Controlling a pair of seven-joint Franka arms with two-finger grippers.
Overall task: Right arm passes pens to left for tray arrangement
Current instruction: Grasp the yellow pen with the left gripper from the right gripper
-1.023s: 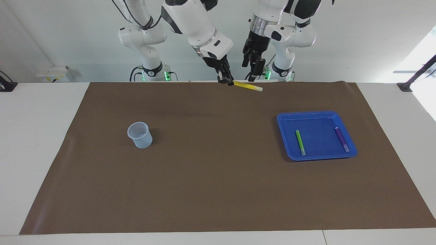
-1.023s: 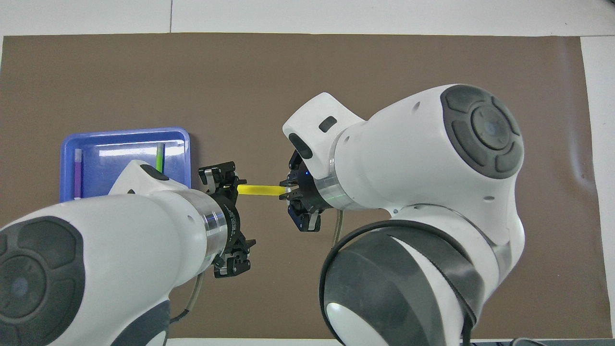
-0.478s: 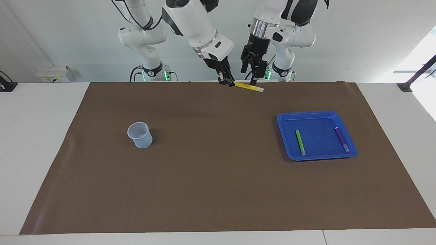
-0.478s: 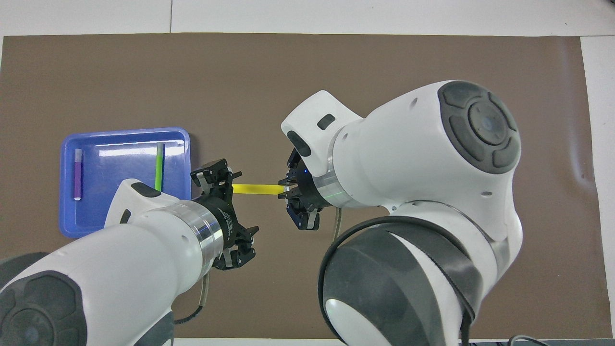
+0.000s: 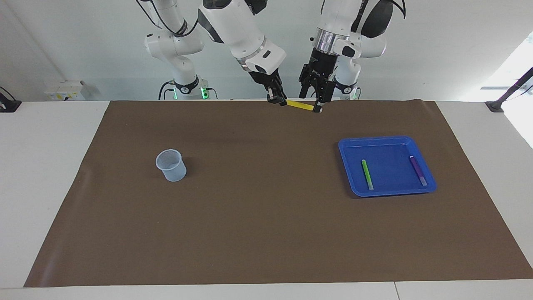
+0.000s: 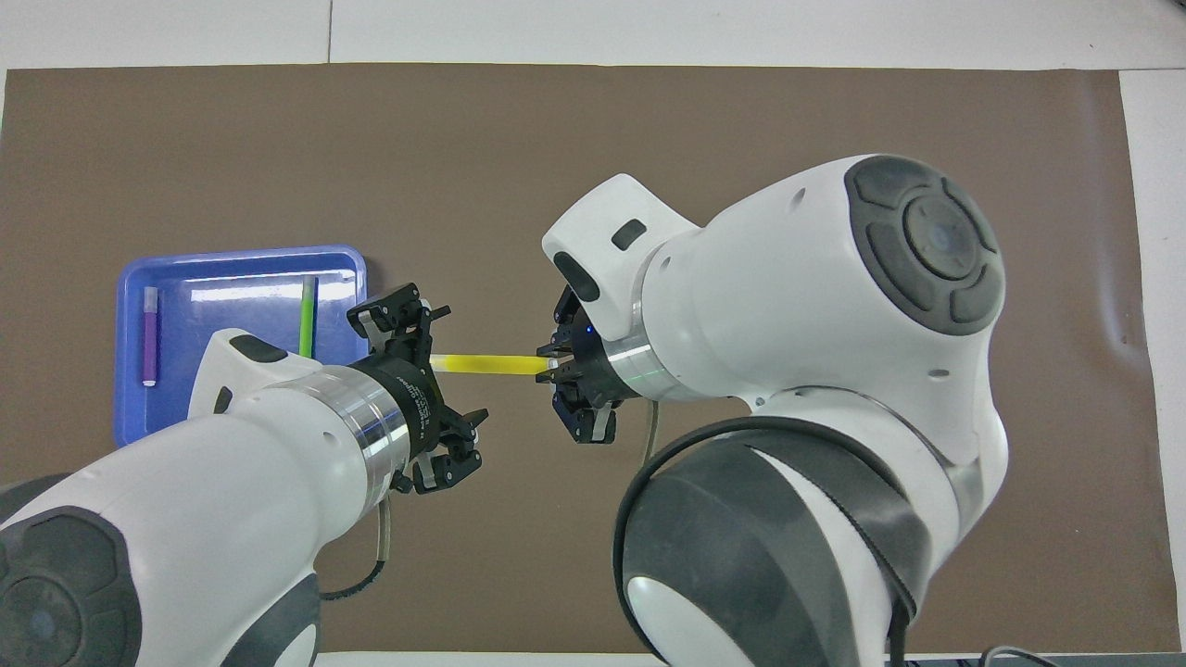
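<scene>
My right gripper [image 5: 278, 101] [image 6: 554, 366] is shut on one end of the yellow pen [image 5: 300, 105] [image 6: 486, 363] and holds it nearly level in the air, over the middle of the brown mat. My left gripper [image 5: 315, 104] [image 6: 443, 366] is open, one finger on each side of the pen's white-tipped free end. The blue tray [image 5: 345, 143] [image 6: 125, 278] lies toward the left arm's end of the table. In it lie the green pen [image 5: 367, 174] [image 6: 308, 315] and the purple pen [image 5: 417, 170] [image 6: 149, 322], apart and roughly parallel.
A small translucent pale-blue cup [image 5: 171, 165] stands on the brown mat [image 5: 266, 233] toward the right arm's end; the right arm hides it in the overhead view. White table surface borders the mat on all sides.
My left gripper has come in from beside the pen and now straddles its free end, still open. The right gripper and the yellow pen have stayed nearly still.
</scene>
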